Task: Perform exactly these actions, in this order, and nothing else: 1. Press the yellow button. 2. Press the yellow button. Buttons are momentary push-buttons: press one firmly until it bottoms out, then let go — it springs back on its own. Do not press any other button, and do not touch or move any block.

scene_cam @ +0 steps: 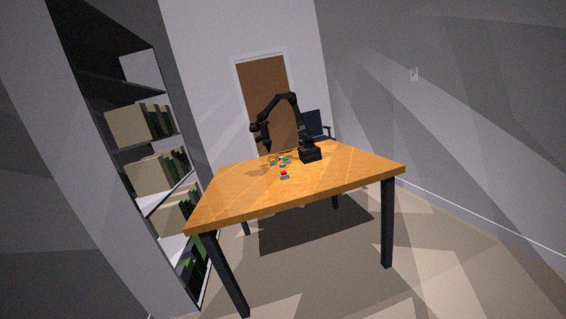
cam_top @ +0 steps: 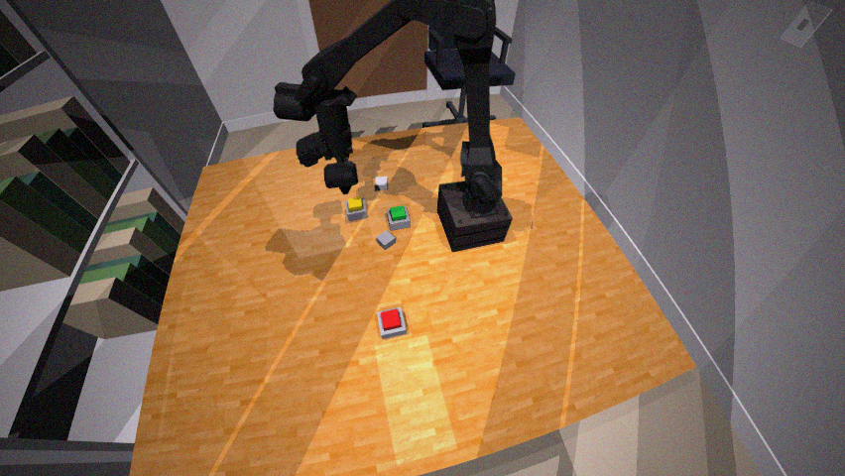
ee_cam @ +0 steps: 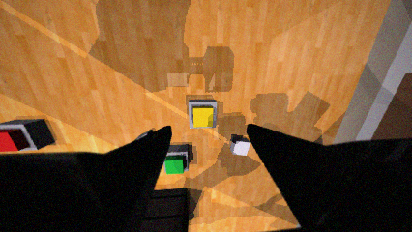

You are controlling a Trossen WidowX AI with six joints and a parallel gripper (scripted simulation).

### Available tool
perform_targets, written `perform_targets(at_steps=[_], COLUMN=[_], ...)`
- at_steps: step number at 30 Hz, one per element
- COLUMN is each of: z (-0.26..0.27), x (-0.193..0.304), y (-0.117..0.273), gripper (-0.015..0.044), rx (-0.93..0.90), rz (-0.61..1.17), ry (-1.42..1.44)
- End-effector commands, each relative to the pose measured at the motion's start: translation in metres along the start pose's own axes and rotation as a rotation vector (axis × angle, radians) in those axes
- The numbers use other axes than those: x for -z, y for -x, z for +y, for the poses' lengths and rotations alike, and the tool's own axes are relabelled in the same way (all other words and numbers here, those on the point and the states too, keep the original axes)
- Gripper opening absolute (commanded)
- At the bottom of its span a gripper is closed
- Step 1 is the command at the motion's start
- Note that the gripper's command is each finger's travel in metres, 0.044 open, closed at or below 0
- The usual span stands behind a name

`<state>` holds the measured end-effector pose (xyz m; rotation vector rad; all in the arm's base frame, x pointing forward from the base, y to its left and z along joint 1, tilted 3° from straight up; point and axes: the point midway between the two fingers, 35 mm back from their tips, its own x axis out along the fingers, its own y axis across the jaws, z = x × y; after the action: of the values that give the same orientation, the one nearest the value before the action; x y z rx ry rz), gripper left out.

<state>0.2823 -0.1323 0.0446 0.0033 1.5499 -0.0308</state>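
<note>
Yellow to press, and only yellow: below the black gripper [cam_top: 345, 190] [scene_cam: 269, 150] [ee_cam: 210, 129], with the yellow button [cam_top: 354, 204] [scene_cam: 272, 161] [ee_cam: 202, 117] standing up from its housing, not touched. Released, fingers spread wide around nothing; pointed down, probably so as to push straight onto the cap. In the wrist view, seen just beyond the gap between the fingertips, likely close to lined up. Beside the left-hand finger there, on the side of the hand towards the arm's base, see the green button [cam_top: 398, 213] [scene_cam: 286, 159] [ee_cam: 174, 164]; beside the other fingertip, the white block [cam_top: 381, 181] [scene_cam: 280, 157] [ee_cam: 241, 146]. Well apart from the hand, the red button [cam_top: 391, 319] [scene_cam: 283, 173] [ee_cam: 9, 140]. Best to narrow the fingers before descending, to spare those neighbours, then press fully, lift for the spring-back, and press once more
</note>
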Motion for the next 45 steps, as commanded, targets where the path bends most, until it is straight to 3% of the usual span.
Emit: perform_targets(at_steps=[1,10,45], z=[0.002,0.002,0.003], x=[0.011,0.011,0.013], y=[-0.041,-0.041,-0.076], gripper=[0.0242,0.0020,0.0020], rx=[-0.009,-0.009,-0.010], rz=[0.040,0.040,0.040], ry=[0.001,0.001,0.001])
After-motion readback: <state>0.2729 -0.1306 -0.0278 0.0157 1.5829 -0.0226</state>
